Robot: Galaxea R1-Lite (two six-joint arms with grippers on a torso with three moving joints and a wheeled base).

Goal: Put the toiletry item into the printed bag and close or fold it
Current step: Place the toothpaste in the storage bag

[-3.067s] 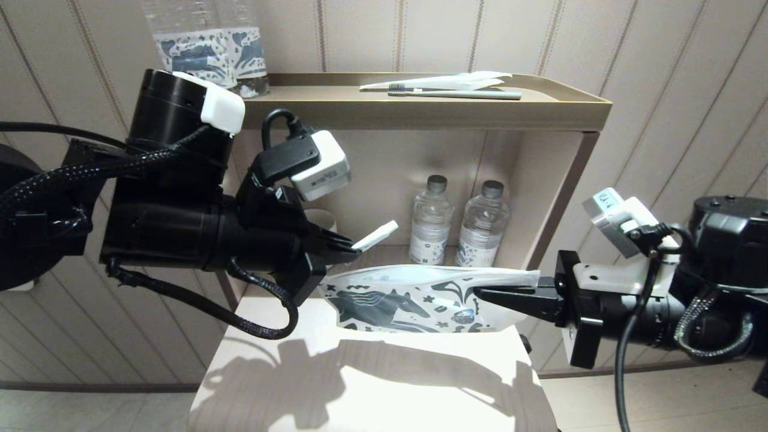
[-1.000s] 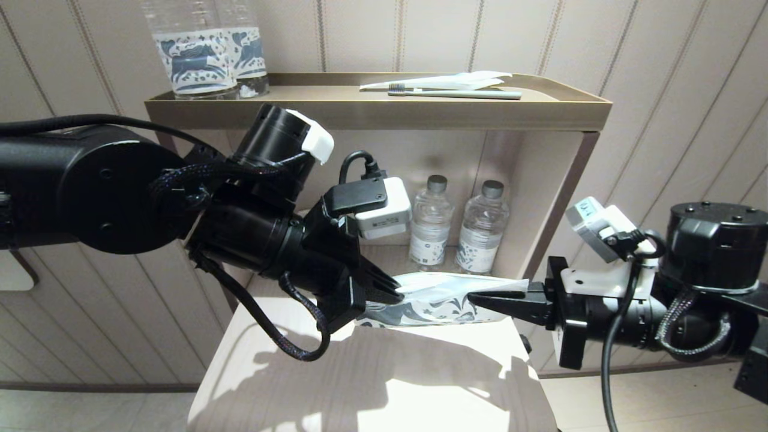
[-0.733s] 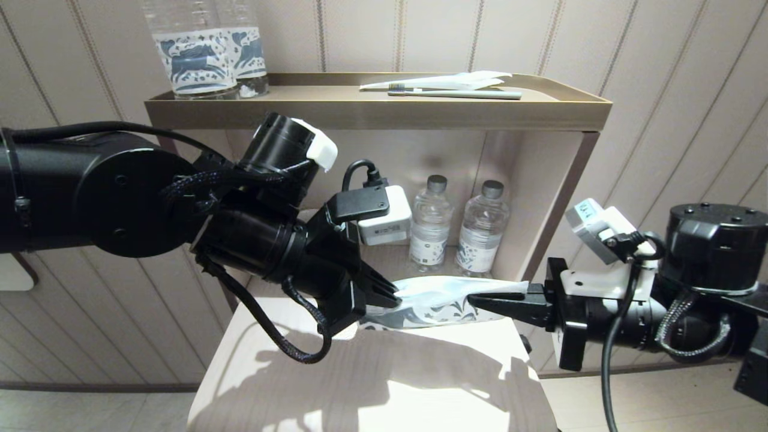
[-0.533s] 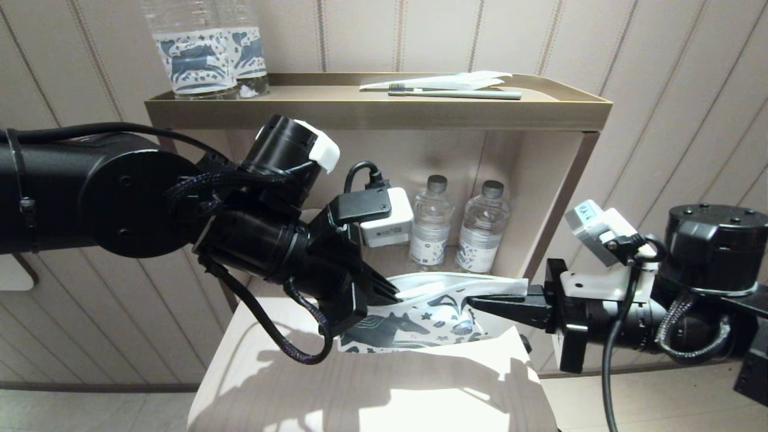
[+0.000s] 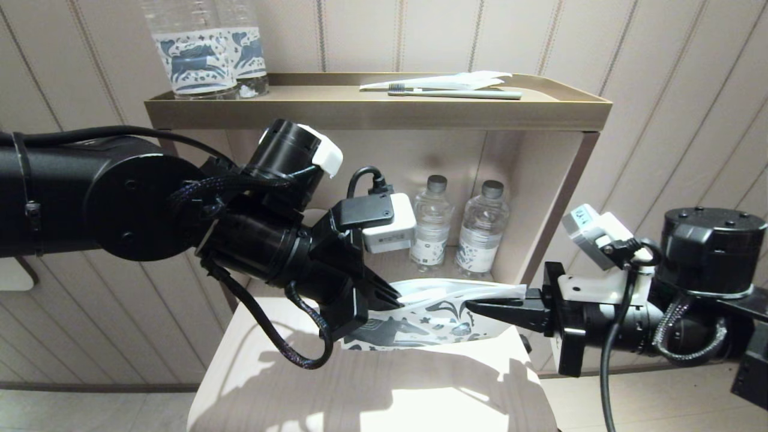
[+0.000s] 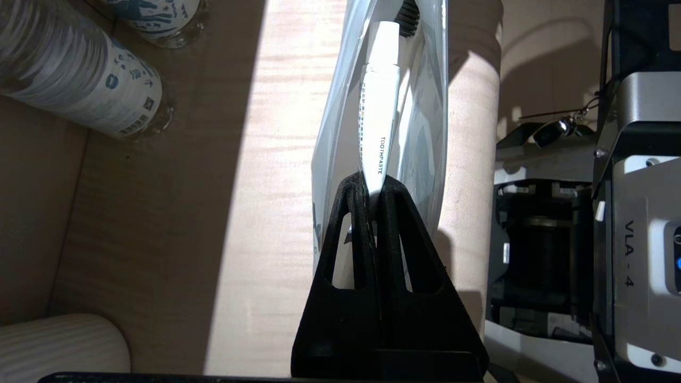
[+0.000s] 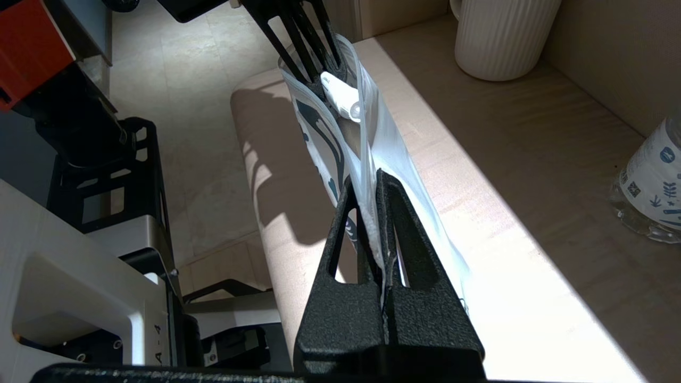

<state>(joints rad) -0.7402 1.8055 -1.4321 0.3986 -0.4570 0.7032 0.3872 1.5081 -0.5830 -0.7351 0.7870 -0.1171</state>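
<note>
The printed bag (image 5: 441, 313) hangs lengthwise above the table, its horse print facing me. My right gripper (image 5: 473, 307) is shut on the bag's right-hand top edge (image 7: 367, 213). My left gripper (image 5: 394, 296) is at the bag's open left end, shut on the flat tail of a white toothpaste tube (image 6: 380, 122). In the left wrist view the tube reaches from the left gripper (image 6: 374, 184) down the inside of the bag (image 6: 428, 111). The right wrist view shows the tube (image 7: 340, 97) between the bag's walls (image 7: 319, 127), just by the left gripper.
Two small water bottles (image 5: 431, 229) (image 5: 483, 233) and a ribbed white cup (image 7: 503, 37) stand in the shelf recess behind the bag. A toothbrush (image 5: 456, 93) and large printed bottles (image 5: 207, 57) sit on the shelf top. The pale table (image 5: 372, 390) lies below.
The tube, held above the bag three seconds ago, is now inside it. Over the last second the bag went from bunched to hanging open, and both grippers sank slightly.
</note>
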